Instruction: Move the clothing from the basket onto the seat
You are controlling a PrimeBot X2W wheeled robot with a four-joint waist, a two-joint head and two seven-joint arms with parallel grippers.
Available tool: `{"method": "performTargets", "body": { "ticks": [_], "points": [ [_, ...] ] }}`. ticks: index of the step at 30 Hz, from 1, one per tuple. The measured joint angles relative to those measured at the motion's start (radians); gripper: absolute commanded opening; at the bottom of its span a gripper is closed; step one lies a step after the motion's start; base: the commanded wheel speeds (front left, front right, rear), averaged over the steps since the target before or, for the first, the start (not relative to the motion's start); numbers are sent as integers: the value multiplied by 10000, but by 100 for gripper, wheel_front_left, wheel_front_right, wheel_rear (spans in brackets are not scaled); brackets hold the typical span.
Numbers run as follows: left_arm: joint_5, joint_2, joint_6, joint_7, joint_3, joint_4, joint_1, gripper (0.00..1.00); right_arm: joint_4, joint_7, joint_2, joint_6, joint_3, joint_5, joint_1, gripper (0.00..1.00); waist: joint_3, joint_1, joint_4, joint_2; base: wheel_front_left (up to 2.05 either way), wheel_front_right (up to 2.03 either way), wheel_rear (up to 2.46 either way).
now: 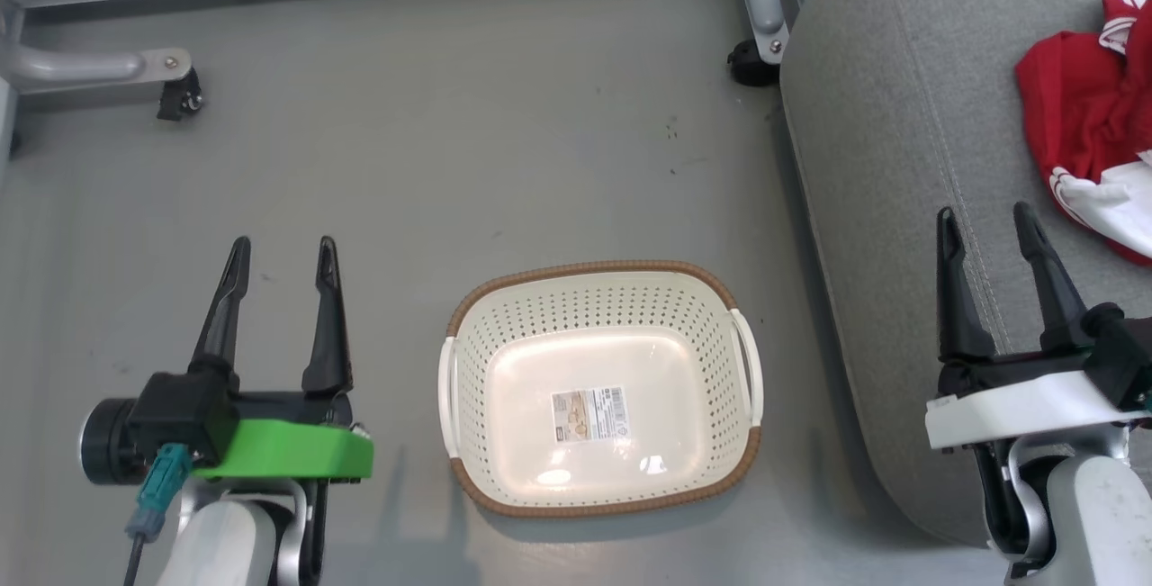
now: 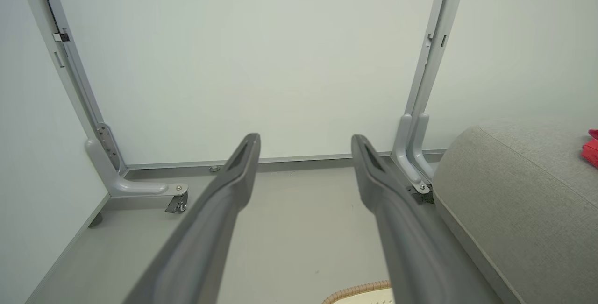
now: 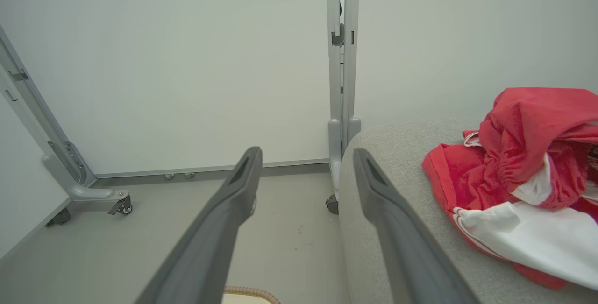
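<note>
So the clothing (image 1: 1089, 127) sits bunched on the seat (image 1: 900, 163) at the frame's right edge, and the basket (image 1: 594, 267) is lower centre on the floor (bottom label showing). The left gripper (image 1: 283, 248) lower left and the right gripper (image 1: 985, 215) lower right are both spread wide, holding nothing.

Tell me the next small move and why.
Probably just stop and call it done. The basket holds nothing but its paper label, the clothing lies on the seat, and the left gripper and right gripper both stand open, holding nothing.
</note>
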Motion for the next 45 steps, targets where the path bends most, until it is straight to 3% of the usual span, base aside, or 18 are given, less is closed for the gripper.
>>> {"method": "performTargets", "body": {
  "ticks": [6, 21, 45],
  "points": [
    [8, -224, -211, -15, 719, -27, 942, 100, -169, 221, 142, 0, 234, -123, 562, 100, -568, 0, 266, 0, 0, 0, 0],
    [788, -744, -892, -15, 884, 748, 1999, 100, -374, 809, 332, 0, 497, -284, 1793, 100, -1717, 0, 416, 0, 0, 0, 0],
    [1384, -1183, -1457, -15, 1453, 1313, 2011, 100, -412, 861, 510, 0, 533, -295, 1963, 100, -1919, 0, 373, 0, 0, 0, 0]
  ]
}}
